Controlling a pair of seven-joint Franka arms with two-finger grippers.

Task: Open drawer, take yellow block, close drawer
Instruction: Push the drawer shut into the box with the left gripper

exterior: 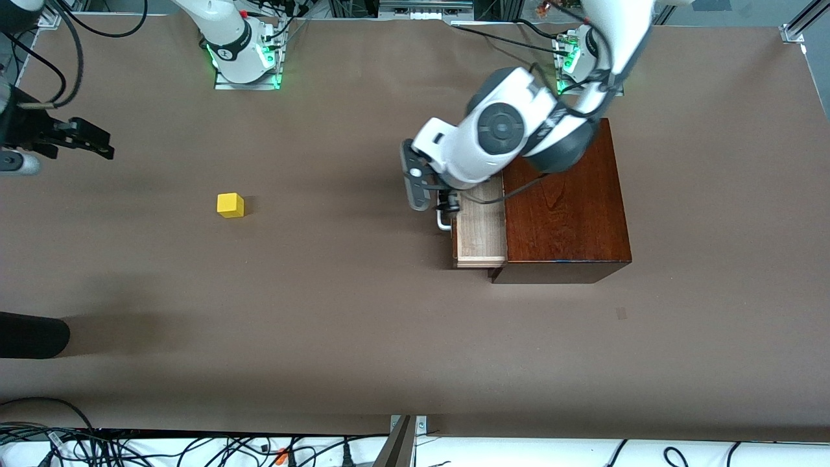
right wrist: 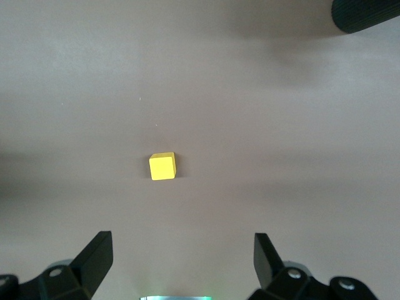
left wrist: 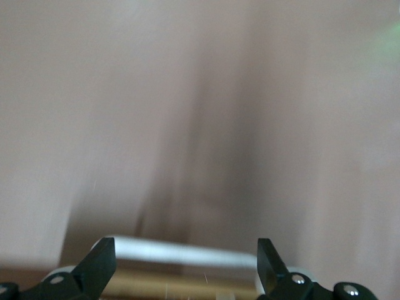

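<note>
Left hand [exterior: 447, 209] down at the white U-shaped bar handle [exterior: 443, 222] on the dark front of the drawer [exterior: 480, 228], black fingers [left wrist: 100, 262] spread wide with the pale bar [left wrist: 181, 252] lying between them and touched by neither, nothing gripped. Drawer partly slid out of the dark reddish-brown wooden box [exterior: 565, 204], pale light-wood interior exposed toward the right arm's end of the desk. White and grey wrist of the left arm hanging over the drawer and over the box's top corner, a black cable trailing across the lid. Box standing toward the left arm's end of the brown desk [exterior: 363, 324].

Right hand [exterior: 91, 139] up over the desk edge at the right arm's end, black fingers [right wrist: 97, 256] fully apart, empty, arm waiting. Small bright yellow cube [exterior: 230, 205] resting on the bare desk surface, outside the drawer and well apart from the box, toward the right arm's end; in the right wrist view, same yellow cube [right wrist: 162, 166] lying out ahead of the spread fingers, touched by nothing.

Dark rounded black object [exterior: 32, 335] poking in from the desk edge at the right arm's end, nearer the front camera than the cube. No readable writing, brand or label anywhere in view.
</note>
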